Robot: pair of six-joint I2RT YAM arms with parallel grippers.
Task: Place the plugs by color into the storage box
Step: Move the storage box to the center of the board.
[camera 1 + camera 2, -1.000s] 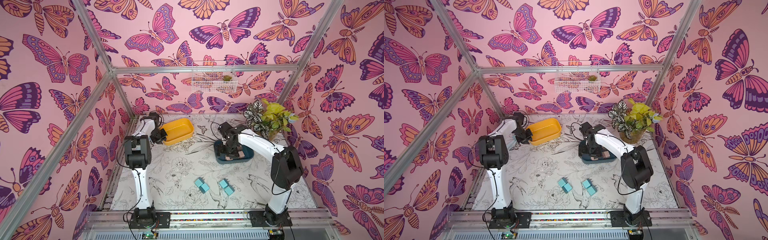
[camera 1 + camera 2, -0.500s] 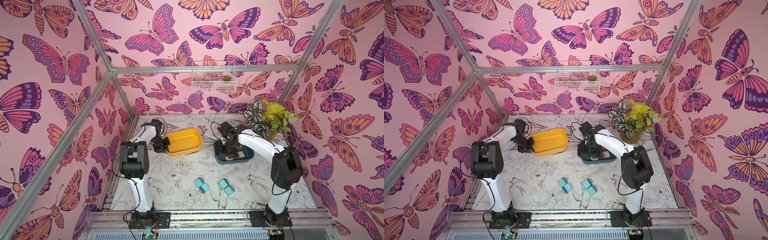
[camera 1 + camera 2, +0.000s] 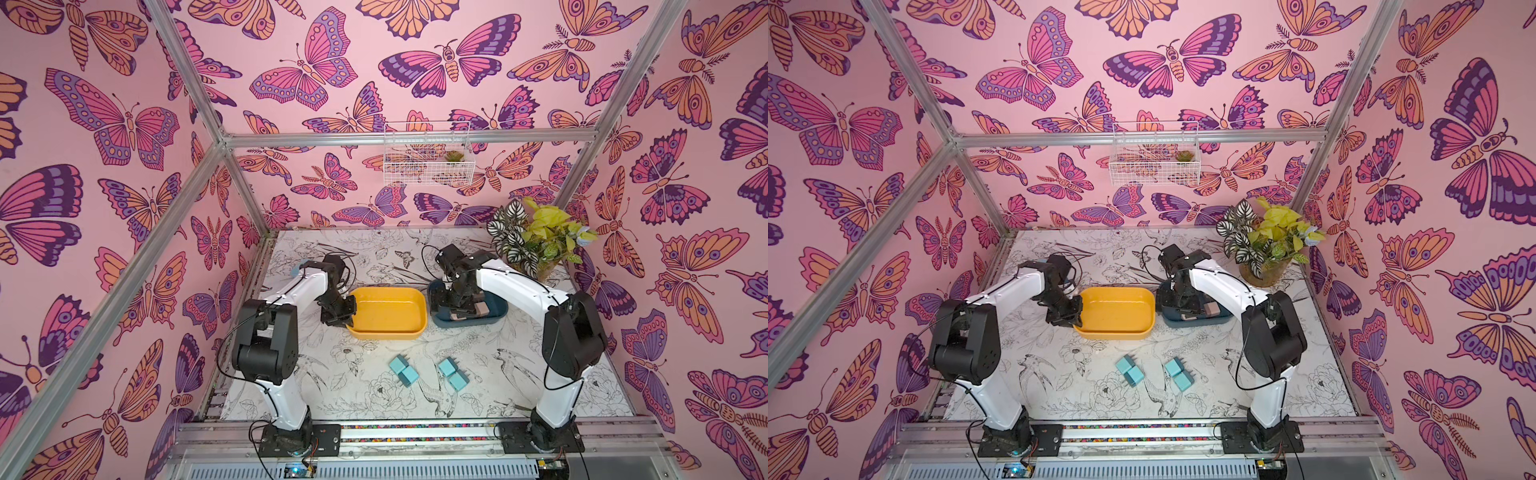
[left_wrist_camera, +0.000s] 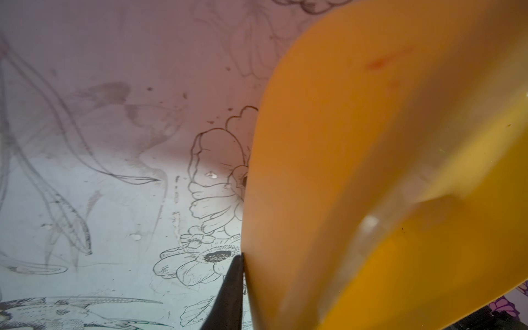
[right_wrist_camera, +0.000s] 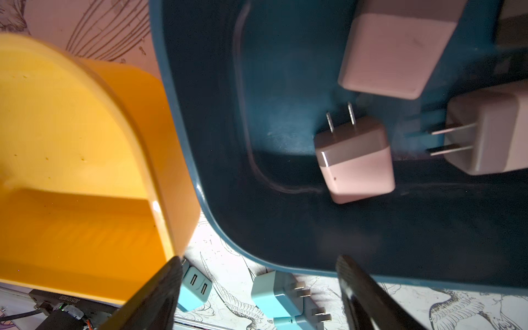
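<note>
My left pincer (image 3: 341, 312): pinching the yellow tray (image 3: 386, 333) rim.
My right pincer (image 5: 258, 258): spread over the blue tray (image 5: 211, 114).
Right wrist view: pink plugs (image 5: 355, 168) lie inside it, prongs clear.
Both top views: teal plugs (image 3: 404, 370) on the table (image 3: 332, 392).

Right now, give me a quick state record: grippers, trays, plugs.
left gripper: shut on yellow tray rim
right gripper: open, above blue tray, holding nothing
yellow tray: empty, beside blue tray
blue tray: at least three pink plugs inside
teal plugs: four on table, two pairs, outside both trays
</note>
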